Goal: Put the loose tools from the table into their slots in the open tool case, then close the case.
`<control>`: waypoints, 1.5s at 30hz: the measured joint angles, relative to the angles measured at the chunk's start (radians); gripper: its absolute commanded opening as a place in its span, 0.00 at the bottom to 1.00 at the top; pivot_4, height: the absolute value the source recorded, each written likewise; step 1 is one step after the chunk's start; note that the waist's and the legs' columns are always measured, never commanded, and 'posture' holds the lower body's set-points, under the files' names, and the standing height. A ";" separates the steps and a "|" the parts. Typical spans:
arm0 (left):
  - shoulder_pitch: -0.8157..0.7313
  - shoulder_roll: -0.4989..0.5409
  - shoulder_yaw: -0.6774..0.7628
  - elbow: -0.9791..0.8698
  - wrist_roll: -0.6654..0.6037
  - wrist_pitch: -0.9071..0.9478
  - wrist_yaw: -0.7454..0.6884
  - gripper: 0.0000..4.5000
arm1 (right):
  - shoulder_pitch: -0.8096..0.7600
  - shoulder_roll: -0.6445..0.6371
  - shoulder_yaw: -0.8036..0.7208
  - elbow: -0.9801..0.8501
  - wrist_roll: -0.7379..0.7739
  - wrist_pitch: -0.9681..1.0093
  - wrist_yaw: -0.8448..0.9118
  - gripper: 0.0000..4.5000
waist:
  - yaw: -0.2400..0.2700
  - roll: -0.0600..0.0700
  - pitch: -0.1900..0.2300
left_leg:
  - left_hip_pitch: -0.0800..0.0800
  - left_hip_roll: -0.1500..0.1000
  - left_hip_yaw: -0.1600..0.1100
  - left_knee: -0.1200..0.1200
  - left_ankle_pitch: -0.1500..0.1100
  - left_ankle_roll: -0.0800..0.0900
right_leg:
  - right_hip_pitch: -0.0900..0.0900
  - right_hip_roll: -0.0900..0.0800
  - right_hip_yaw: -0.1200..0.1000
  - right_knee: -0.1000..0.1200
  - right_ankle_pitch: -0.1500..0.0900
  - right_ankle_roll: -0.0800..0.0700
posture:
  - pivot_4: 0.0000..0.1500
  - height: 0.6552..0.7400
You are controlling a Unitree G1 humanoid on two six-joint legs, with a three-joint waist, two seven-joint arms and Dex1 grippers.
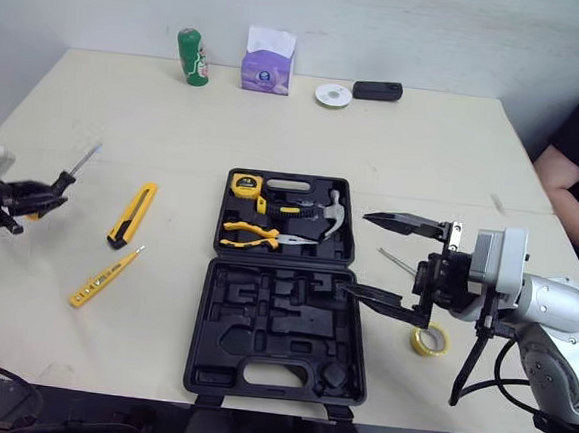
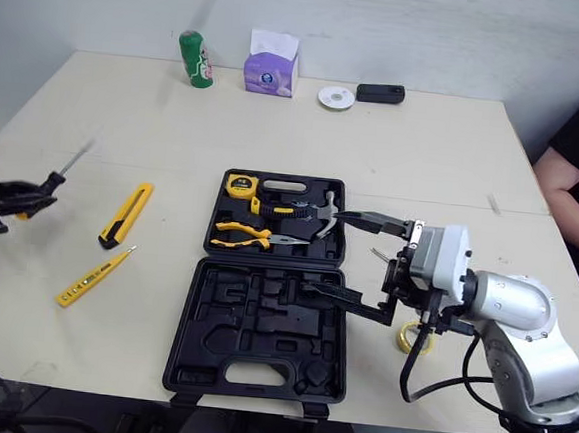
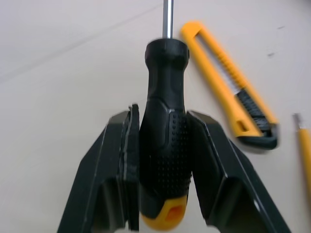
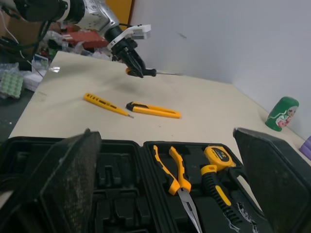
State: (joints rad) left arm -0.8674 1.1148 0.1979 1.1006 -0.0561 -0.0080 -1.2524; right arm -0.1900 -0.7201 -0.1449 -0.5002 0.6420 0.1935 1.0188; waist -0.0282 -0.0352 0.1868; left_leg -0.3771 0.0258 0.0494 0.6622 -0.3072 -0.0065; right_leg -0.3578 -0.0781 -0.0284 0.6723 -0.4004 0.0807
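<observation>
left pincer (image 3: 162, 112) clamps the black-handled screwdriver (image 3: 164, 141) above the surface (image 1: 425, 147), well left of the open tool case (image 1: 276, 356). right pincer (image 1: 358, 253) gapes wide at the case's right edge. utility knife (image 1: 132, 214) lies loose. tape measure (image 1: 244, 184) label is unreadable.

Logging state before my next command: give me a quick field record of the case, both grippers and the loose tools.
tool case: open; holds tape measure, pliers, hammer
left gripper: jaws shut on screwdriver, left of the tool case
right gripper: jaws open, empty, beside the tool case's right edge
loose on table: utility knife, yellow tester pen
</observation>
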 measured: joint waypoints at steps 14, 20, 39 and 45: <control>0.194 -0.007 -0.160 -1.097 -0.232 0.523 -0.178 0.23 | 0.060 -0.058 -0.056 0.051 -0.061 -0.016 0.038 1.00 | 0.000 0.003 0.002 | 0.000 0.000 0.000 0.000 0.000 0.001 | 0.002 0.001 0.002 -0.002 0.000 0.000 | 1.00 1.00; 0.109 -0.054 -0.330 -1.401 -0.298 0.802 -0.124 0.23 | 0.067 -0.059 -0.058 0.050 -0.071 -0.010 0.032 1.00 | -0.001 0.005 0.003 | 0.000 0.000 0.000 0.000 0.000 0.001 | 0.003 0.003 0.005 -0.006 0.001 0.001 | 1.00 1.00; -0.025 -0.276 -0.726 -1.412 -0.108 0.902 0.066 0.23 | 0.219 -0.073 -0.104 -0.038 -0.112 -0.020 -0.015 1.00 | 0.009 0.006 0.004 | 0.000 0.000 -0.001 0.000 0.000 0.000 | 0.004 0.006 0.008 -0.008 0.001 0.003 | 1.00 1.00; -0.027 -0.279 -0.775 -1.394 -0.073 0.899 0.046 0.23 | 0.254 -0.073 -0.128 -0.038 -0.114 -0.038 -0.010 1.00 | 0.003 0.006 0.004 | 0.001 0.001 -0.001 0.000 0.000 0.000 | 0.004 0.007 0.009 -0.008 0.001 0.003 | 1.00 1.00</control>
State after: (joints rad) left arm -0.8941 0.8356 -0.5774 -0.2935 -0.1289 0.8907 -1.2068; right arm 0.0640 -0.7934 -0.2734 -0.5382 0.5285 0.1555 1.0087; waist -0.0255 -0.0290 0.1907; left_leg -0.3761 0.0266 0.0486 0.6622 -0.3069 -0.0069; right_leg -0.3534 -0.0711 -0.0199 0.6644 -0.3989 0.0832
